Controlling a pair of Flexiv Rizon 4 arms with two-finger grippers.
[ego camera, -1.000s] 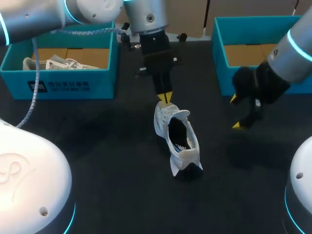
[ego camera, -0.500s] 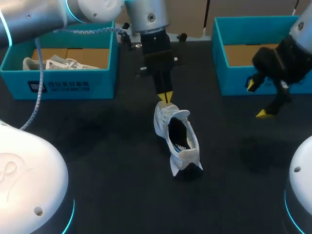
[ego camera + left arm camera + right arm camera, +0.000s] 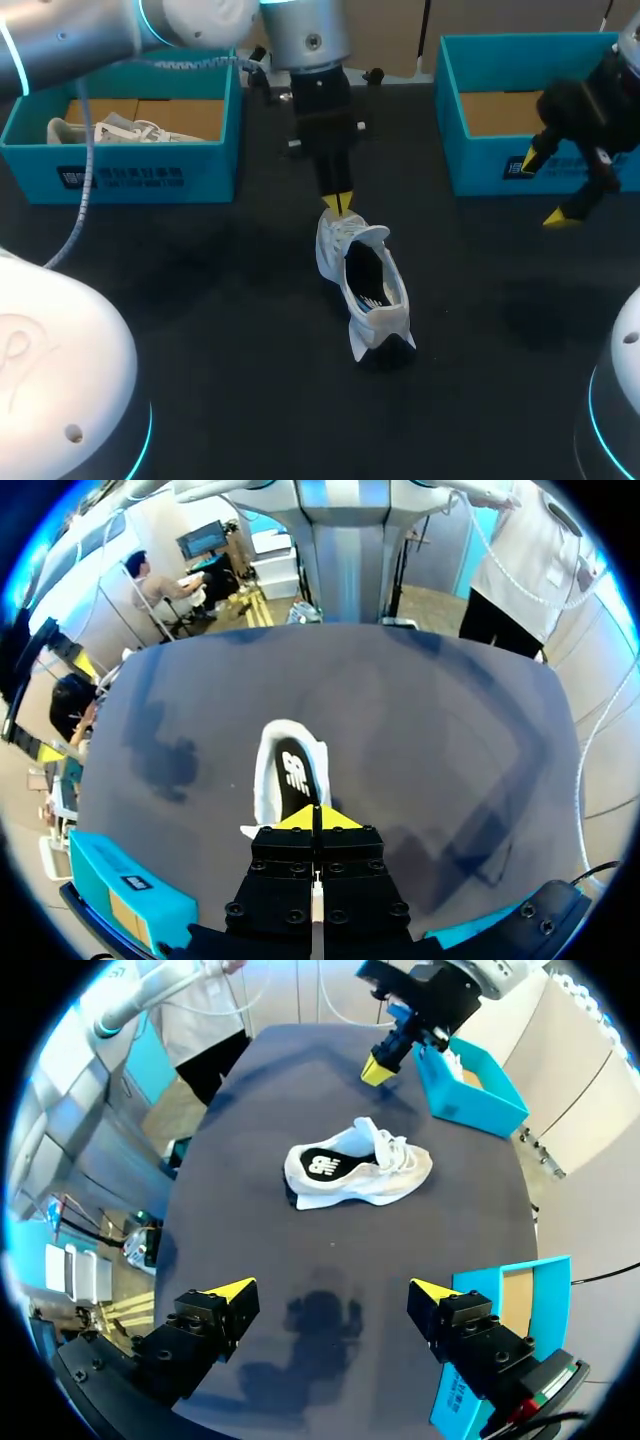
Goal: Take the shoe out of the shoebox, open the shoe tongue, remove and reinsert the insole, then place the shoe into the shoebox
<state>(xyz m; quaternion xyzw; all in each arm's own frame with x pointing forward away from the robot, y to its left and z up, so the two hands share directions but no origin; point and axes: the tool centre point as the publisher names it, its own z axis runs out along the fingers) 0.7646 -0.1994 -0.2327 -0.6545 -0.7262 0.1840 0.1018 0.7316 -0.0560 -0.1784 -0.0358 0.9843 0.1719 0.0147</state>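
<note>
Head view: a white sneaker (image 3: 362, 285) sits mid-table, between the left shoebox (image 3: 120, 170) and the right shoebox (image 3: 490, 170). The left gripper (image 3: 337, 205) hangs at its laced end, tips pressed together, empty. The right gripper (image 3: 553, 187) hovers spread by the right shoebox. Left wrist view: closed tips, sneaker just ahead. Right wrist view: fingers wide apart, sneaker well ahead.

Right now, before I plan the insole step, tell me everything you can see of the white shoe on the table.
The white shoe looks like a mesh sneaker with white laces, a dark insole bearing a white logo, and a dark patch at the heel. It rests on the dark table, opening up, toe toward the shut left pincer, which seems to hang just above it.
</note>
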